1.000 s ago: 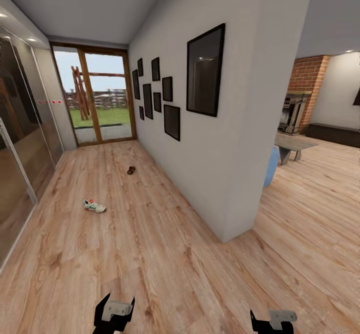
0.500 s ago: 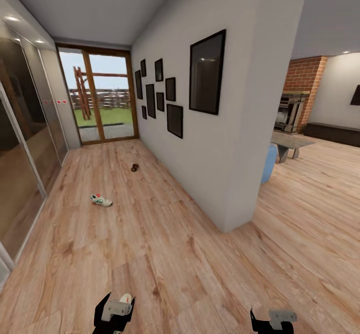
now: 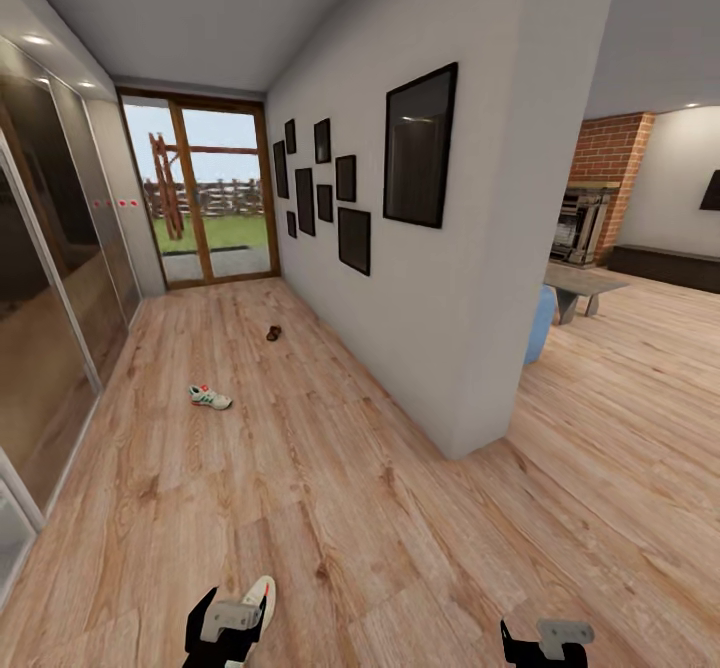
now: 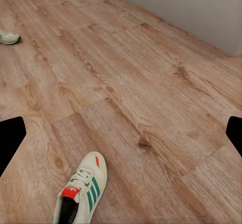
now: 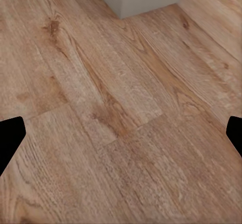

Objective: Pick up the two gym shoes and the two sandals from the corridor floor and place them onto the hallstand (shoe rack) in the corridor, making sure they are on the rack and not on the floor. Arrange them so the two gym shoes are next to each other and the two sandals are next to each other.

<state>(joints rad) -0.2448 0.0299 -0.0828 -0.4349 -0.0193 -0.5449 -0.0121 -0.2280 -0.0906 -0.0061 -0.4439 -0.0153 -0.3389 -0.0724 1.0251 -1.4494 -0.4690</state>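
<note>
Wood floor [image 3: 400, 508]: two sneakers, one sandal counted. One sneaker [image 4: 80, 191] lies just below left gripper [image 3: 228, 638]; second sneaker [image 3: 210, 397] mid-corridor; sandal [image 3: 273, 332] farther, near wall. Both grippers' fingers, right gripper [image 3: 545, 643] included, spread wide, holding nothing.

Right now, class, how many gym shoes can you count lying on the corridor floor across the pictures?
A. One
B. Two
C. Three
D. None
B: one gym shoe lies far down the corridor floor near the glass wall, and a second gym shoe lies close below the left pincer.
</note>
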